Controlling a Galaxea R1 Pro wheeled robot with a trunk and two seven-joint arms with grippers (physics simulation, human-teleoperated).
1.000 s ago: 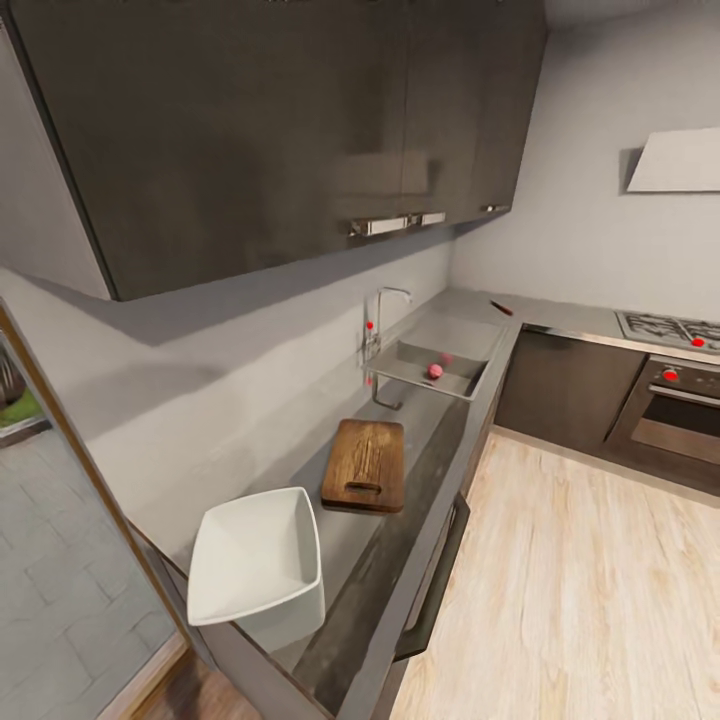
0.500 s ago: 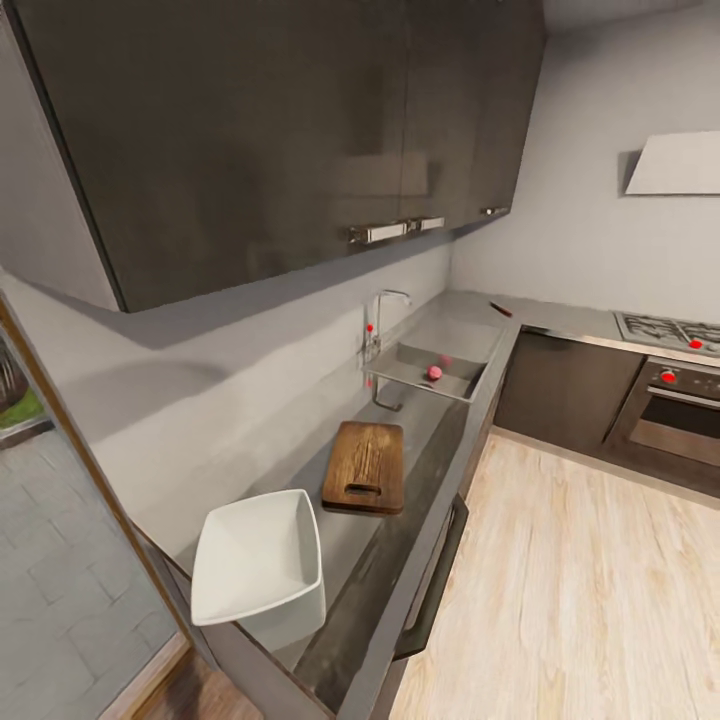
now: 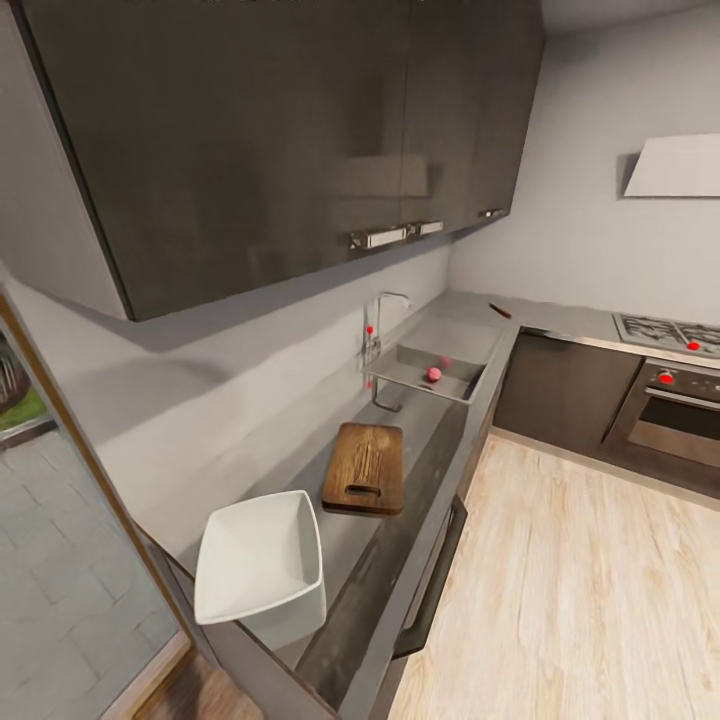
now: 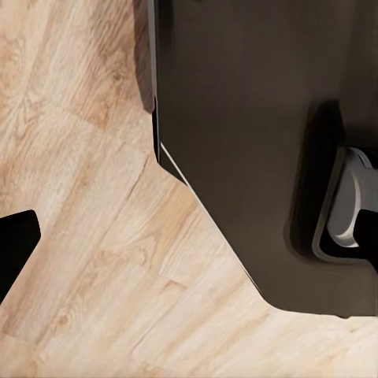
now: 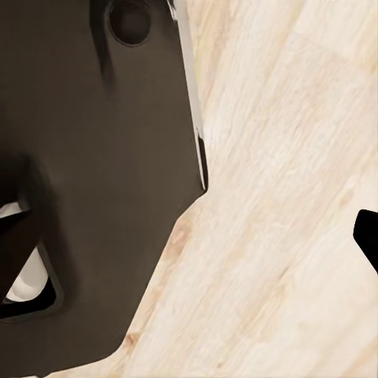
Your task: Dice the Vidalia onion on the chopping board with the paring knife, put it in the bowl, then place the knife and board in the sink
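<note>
Along the far stretch of the countertop [image 3: 395, 560], the sink [image 3: 470, 385] holds a small reddish round item, taken to be the Vidalia onion [image 3: 433, 373], lying on the basin floor near the front wall, with the chrome tap [image 3: 378, 320] just behind the basin. The onion lies ahead of the robot and well apart from it. Both wrist views look down at the pale wooden floor [image 5: 291, 236] beside the robot's own dark base [image 4: 236, 142]. A dark sliver at the edge of each wrist view may be a fingertip, so jaw opening and contents cannot be determined for either gripper. Neither arm can be judged nearer to the onion; the base must close the gap first.

The chopping board [image 3: 365, 467] lies flat between the sink and the bowl [image 3: 260, 555], its long axis running along the counter and its handle slot toward the bowl. The bowl sits nearest the robot, apart from the board. The paring knife [image 3: 500, 310] lies past the drainboard, near the counter corner, well apart from the board.

The worktop is grey and glossy over dark cabinet fronts. Dark wall cabinets [image 3: 300, 130] hang above. A hob [image 3: 665, 330] and oven [image 3: 675, 405] occupy the adjoining run.
</note>
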